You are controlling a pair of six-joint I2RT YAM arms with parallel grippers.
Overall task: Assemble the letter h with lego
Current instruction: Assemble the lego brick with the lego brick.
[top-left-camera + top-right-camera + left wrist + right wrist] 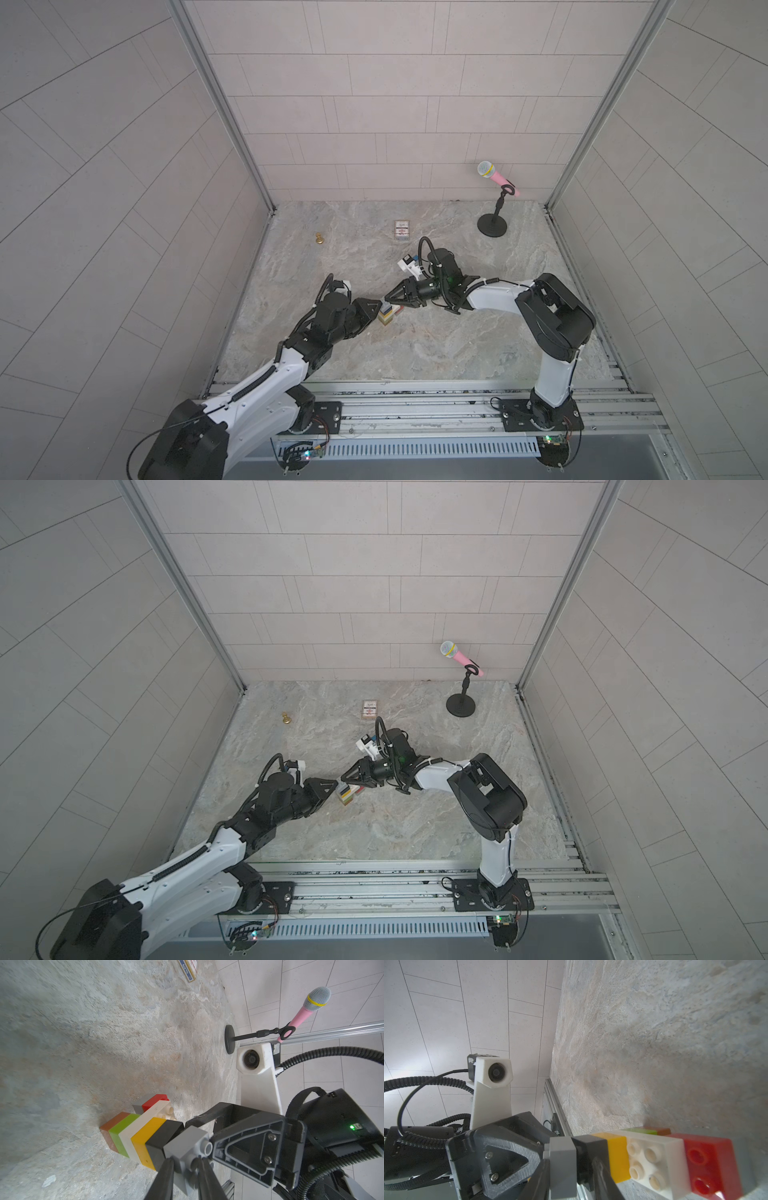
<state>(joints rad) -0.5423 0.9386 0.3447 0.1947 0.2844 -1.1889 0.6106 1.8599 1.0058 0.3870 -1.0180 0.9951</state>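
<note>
The tabletop (415, 353) spreads beneath both grippers, a matt, stone-patterned slab veined in grey and tan. Over its middle the left gripper (185, 1160) and the right gripper (571, 1159) point at each other with their tips close together. Each is a pair of hard black plastic fingers with ribbed triangular frames.

Well beyond the right gripper, near the far wall, a toy microphone (496, 176) leans in a clip on a thin black stand with a flat round base. It has a pink handle, a yellow band and a mesh ball head.

The letter h figure (386, 318) stands upright on the tabletop directly under the two sets of fingertips. It is a column of smooth, square-edged bricks. From the table up come the brown brick (113, 1124), lime green brick (122, 1128), longer white brick (145, 1118), yellow brick (149, 1128), black brick (166, 1132) and top grey brick (187, 1142). The white brick juts out sideways with round studs showing. Under that overhang sit the red brick (154, 1100) and the lower grey brick (138, 1105).

The left gripper's fingers lie against opposite sides of the top grey brick, which fills the gap between them, so it is clamped on it. The right gripper's fingers stand partly apart around the same brick and the black one. Whether they press cannot be told.

Past the right gripper lies a flat printed card box (402, 230). Well away from the left gripper, toward the far wall, stands a small brass pawn-shaped piece (319, 239).
</note>
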